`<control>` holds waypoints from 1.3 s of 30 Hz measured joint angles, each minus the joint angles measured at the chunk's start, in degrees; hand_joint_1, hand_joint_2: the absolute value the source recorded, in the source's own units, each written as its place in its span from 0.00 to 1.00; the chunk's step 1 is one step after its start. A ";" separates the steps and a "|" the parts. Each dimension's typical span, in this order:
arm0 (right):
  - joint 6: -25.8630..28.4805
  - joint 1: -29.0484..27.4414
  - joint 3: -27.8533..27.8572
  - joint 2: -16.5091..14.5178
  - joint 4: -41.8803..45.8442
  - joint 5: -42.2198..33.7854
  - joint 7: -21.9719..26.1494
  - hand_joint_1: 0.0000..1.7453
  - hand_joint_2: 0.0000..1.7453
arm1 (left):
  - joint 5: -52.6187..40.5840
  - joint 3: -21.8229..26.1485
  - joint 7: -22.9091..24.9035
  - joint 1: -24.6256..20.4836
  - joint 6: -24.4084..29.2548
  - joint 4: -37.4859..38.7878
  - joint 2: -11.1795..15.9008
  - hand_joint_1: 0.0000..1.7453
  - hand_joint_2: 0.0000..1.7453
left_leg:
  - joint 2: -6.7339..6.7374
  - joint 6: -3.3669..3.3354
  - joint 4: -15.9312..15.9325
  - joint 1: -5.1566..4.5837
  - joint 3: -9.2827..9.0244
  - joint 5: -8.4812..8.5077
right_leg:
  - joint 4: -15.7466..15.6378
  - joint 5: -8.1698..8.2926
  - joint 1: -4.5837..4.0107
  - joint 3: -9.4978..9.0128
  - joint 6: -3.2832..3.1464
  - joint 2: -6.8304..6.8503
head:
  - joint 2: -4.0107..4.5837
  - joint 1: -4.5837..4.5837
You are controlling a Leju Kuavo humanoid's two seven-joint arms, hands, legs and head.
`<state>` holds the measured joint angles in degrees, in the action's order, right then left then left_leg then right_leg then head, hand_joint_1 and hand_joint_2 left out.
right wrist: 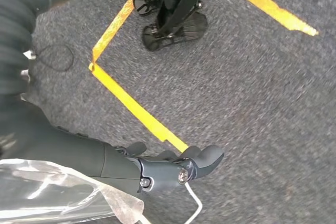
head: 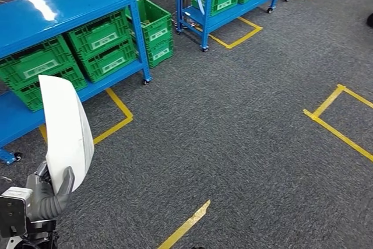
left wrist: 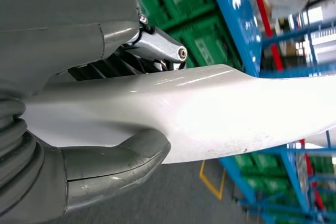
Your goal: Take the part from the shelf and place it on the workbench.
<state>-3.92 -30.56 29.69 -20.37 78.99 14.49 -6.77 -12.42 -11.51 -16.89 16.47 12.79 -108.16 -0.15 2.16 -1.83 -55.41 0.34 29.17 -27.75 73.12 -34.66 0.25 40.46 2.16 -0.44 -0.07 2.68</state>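
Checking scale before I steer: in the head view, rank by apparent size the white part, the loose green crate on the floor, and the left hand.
1. White part, nearness inflates it.
2. Green crate.
3. Left hand, partly hidden.

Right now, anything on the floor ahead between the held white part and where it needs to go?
The left hand already holds the white part. The grey carpet ahead shows only yellow tape lines; blue shelves with green crates stand off to the left. The workbench is out of frame, so the rest of the path can't be judged.
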 joint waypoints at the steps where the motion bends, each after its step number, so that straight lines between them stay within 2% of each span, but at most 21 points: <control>1: 0.05 0.00 0.02 0.00 -0.01 -0.05 0.07 0.00 1.00 | -0.09 0.01 0.07 0.00 -0.16 0.09 0.01 1.00 1.00 | 0.82 0.05 -0.02 0.00 0.04 0.00 | -0.42 0.58 0.12 -0.62 0.12 0.23 | 0.00 0.03; 5: 0.14 0.10 0.05 0.00 -0.01 -0.11 0.16 0.00 1.00 | -0.14 0.06 0.08 -0.09 -0.29 0.25 0.00 1.00 1.00 | 3.45 0.85 -0.23 -0.28 -0.32 -0.28 | -14.89 5.78 0.13 -9.55 -0.36 3.46 | 0.00 -0.06; 8: 0.16 0.14 0.11 0.00 -0.03 -0.21 0.37 0.00 1.00 | -0.07 0.09 0.13 -0.25 -0.70 0.26 0.01 1.00 1.00 | 4.81 1.70 -0.37 -0.47 -0.53 -0.33 | -16.62 6.07 -0.10 -10.00 -1.50 3.04 | 0.00 -0.21; 9: 0.17 0.12 0.23 0.00 -0.05 -0.29 0.56 0.00 1.00 | 0.05 0.09 0.19 -0.32 -1.05 0.26 0.00 1.00 1.00 | 4.54 2.09 -0.53 -0.36 -0.55 -0.57 | -16.71 6.22 -0.03 -9.94 -1.84 2.55 | 0.00 -0.22; 11: 0.17 0.19 0.51 0.00 -0.09 -0.54 1.09 0.00 1.00 | 0.37 0.09 0.35 -0.39 -1.84 0.28 -0.01 1.00 1.00 | 2.08 2.79 -3.02 -0.13 0.33 -2.77 | -16.93 6.63 0.17 -10.02 -2.60 1.50 | 0.00 -0.31; 13: 0.20 0.43 0.59 0.00 -0.14 -0.94 1.50 0.00 1.00 | 0.71 0.13 0.64 -0.29 -2.43 0.34 -0.01 1.00 1.00 | -0.82 3.05 -9.85 0.01 3.18 -6.77 | -16.96 6.98 0.19 -9.86 -3.12 0.38 | 0.00 -0.41; 15: 0.48 0.61 0.58 0.00 -0.19 -1.49 1.73 0.00 1.00 | 1.01 0.18 0.92 -0.13 -2.91 0.50 -0.01 1.00 1.00 | -1.59 3.00 -16.41 0.04 6.05 -9.06 | -16.90 7.16 0.08 -9.61 -3.32 -1.06 | 0.00 -0.41; 16: 0.77 0.59 0.57 0.00 -0.21 -1.75 1.73 0.00 1.00 | 1.15 0.19 0.97 -0.08 -3.10 0.59 -0.01 1.00 1.00 | -1.68 2.90 -16.99 0.04 6.36 -8.49 | -16.84 7.21 0.02 -9.56 -3.33 -1.88 | 0.00 -0.42; 18: 1.52 0.46 0.55 0.00 -0.19 -2.27 1.53 0.00 1.00 | 1.42 0.26 0.99 -0.08 -3.42 0.69 -0.01 1.00 1.00 | -2.44 2.50 -11.83 0.04 4.17 -4.50 | -16.66 7.27 -0.03 -9.58 -3.25 -3.55 | 0.01 -0.42; 20: 2.29 0.36 0.42 0.00 -0.09 -2.80 1.18 0.00 1.00 | 1.62 0.41 0.98 -0.09 -3.68 0.70 -0.02 1.00 1.00 | -5.47 1.90 -4.48 0.16 1.14 -1.09 | -16.38 7.36 -0.07 -9.31 -2.95 -5.02 | 0.01 -0.38; 22: 3.08 0.10 0.11 0.00 0.14 -3.36 0.81 0.00 1.00 | 1.71 0.52 0.98 -0.11 -3.98 0.74 -0.03 1.00 1.00 | -7.44 1.65 -1.39 0.22 0.16 -0.54 | -16.14 7.65 0.06 -8.46 -2.26 -6.37 | 0.00 -0.37; 24: 3.79 -0.40 -0.25 0.00 0.42 -3.74 0.47 0.00 1.00 | 1.86 0.57 0.99 -0.16 -4.49 0.79 -0.08 1.00 1.00 | -6.41 1.48 -0.84 0.26 0.21 -0.44 | -15.97 7.97 0.28 -7.59 -1.51 -7.41 | 0.00 -0.38; 25: 4.08 -0.69 -0.39 0.01 0.52 -3.85 0.34 0.00 1.00 | 1.95 0.58 1.03 -0.22 -4.78 0.81 -0.10 1.00 1.00 | -5.68 1.25 -0.55 0.34 0.13 -0.24 | -15.60 7.86 0.25 -7.16 -1.26 -6.98 | 0.00 -0.32; 27: 4.52 -1.11 -0.58 0.02 0.74 -4.03 0.15 0.00 1.00 | 2.07 0.66 1.09 -0.34 -5.17 0.84 -0.20 1.00 1.00 | -4.23 0.76 0.01 0.55 -0.06 0.10 | -13.40 6.44 0.00 -5.83 -0.95 -4.30 | 0.00 -0.13; 29: 4.67 -1.14 -0.81 0.02 0.92 -4.10 0.08 0.00 1.00 | 2.13 0.86 1.12 -0.29 -5.29 0.88 -0.32 1.00 1.00 | -2.79 0.57 0.01 0.39 0.02 0.07 | -7.56 2.99 -0.04 -3.00 -0.61 -1.27 | 0.00 0.09; 31: 4.75 -1.13 -1.11 0.02 0.99 -4.14 0.05 0.00 1.00 | 2.20 1.05 1.13 -0.20 -5.53 1.01 -0.43 1.00 1.00 | -0.96 0.54 -0.02 0.28 0.18 0.05 | -0.70 -0.07 0.21 0.07 -0.20 -0.09 | 0.00 0.18; 32: 4.79 -1.23 -1.22 0.02 0.99 -4.16 0.04 0.00 1.00 | 2.24 1.10 1.13 -0.19 -5.70 1.11 -0.45 1.00 1.00 | -0.10 0.57 -0.03 0.26 0.23 0.04 | 0.45 -0.18 0.35 0.38 -0.01 0.10 | 0.00 0.18; 33: 4.81 -1.35 -1.29 0.02 0.99 -4.15 0.04 0.00 1.00 | 2.28 1.13 1.13 -0.19 -5.93 1.19 -0.48 1.00 1.00 | 0.71 0.65 -0.04 0.27 0.22 0.00 | -0.83 0.79 0.49 -0.59 0.14 0.33 | 0.00 0.20; 35: 4.60 -1.44 -1.38 0.02 0.99 -3.90 0.22 0.00 1.00 | 2.32 1.26 1.13 -0.19 -6.46 1.28 -0.53 1.00 1.00 | 2.13 0.99 -0.12 0.29 -0.01 -0.18 | -8.73 4.02 0.73 -5.37 0.32 1.91 | 0.00 0.19; 37: 3.81 -1.16 -1.43 0.01 0.93 -3.21 0.75 0.00 1.00 | 2.32 1.56 1.10 -0.20 -7.17 1.28 -0.56 1.00 1.00 | 3.17 1.66 -0.33 0.09 -0.26 -0.46 | -15.01 5.73 0.66 -9.24 -0.13 3.52 | 0.00 0.09; 39: 2.73 -0.85 -1.34 0.01 0.70 -2.24 1.37 0.00 1.00 | 2.29 1.80 1.03 -0.25 -7.87 1.28 -0.61 1.00 1.00 | 3.94 2.36 -0.43 -0.07 -0.48 -0.51 | -15.97 5.85 0.36 -9.61 -0.99 3.33 | 0.00 0.00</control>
<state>-1.19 -31.41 28.35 -20.36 79.69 12.25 -5.40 -10.13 -9.71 -15.86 16.22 4.92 -106.88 -0.76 6.10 0.53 -55.84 0.27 28.68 -28.25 57.15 -28.82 0.61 30.86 1.18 2.90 -0.07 2.68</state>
